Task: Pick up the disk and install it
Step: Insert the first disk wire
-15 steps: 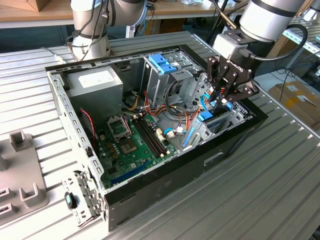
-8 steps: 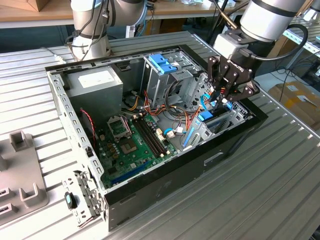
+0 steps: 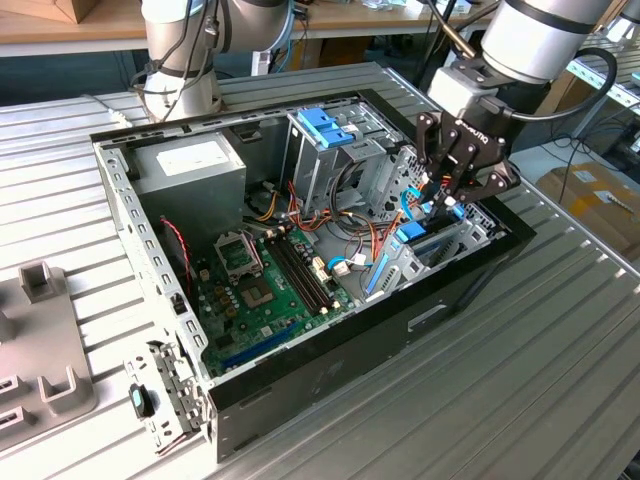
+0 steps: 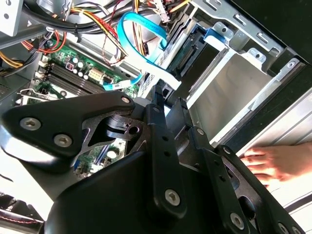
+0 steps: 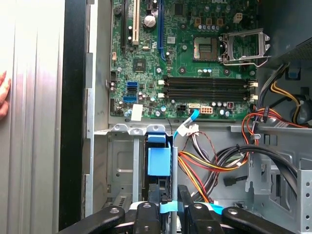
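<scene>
Crowding the pincer [image 3: 452,196]: cables [image 5: 214,158], perhaps touching.

Even overhead light fills the open computer case [image 3: 300,250]; glare washes out the ribbed tabletop [image 5: 29,122] in the first wrist view; sharp focus.

green motherboard [image 3: 265,290] lies in the open computer case [image 3: 300,385]; grey power supply [image 3: 190,165] beside.

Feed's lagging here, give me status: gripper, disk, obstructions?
Status: gripper shut on the disk. It stands on edge in the drive bay. Loose cables close beside it; a hand rests on the table outside the case.
</scene>
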`<state>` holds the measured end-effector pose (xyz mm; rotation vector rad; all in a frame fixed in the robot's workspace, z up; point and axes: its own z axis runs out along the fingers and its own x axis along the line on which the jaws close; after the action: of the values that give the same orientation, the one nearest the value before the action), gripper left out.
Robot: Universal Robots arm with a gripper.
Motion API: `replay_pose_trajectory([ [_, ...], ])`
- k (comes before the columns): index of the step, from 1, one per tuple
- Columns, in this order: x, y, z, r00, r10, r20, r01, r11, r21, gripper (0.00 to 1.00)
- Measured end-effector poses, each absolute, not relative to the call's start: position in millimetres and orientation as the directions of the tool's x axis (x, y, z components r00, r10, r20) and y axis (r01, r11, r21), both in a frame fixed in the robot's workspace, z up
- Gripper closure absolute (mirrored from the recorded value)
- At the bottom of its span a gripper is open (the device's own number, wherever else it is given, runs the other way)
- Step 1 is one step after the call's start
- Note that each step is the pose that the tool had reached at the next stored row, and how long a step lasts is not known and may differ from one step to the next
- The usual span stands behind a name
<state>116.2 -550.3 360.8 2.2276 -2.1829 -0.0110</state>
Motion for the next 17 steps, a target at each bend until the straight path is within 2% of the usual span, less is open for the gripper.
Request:
replay_pose_trajectory([
  [17,121.0,-550.2,360.8,0.020,-1.000,0.011,-1.000,-0.020,0.021,0.70],
])
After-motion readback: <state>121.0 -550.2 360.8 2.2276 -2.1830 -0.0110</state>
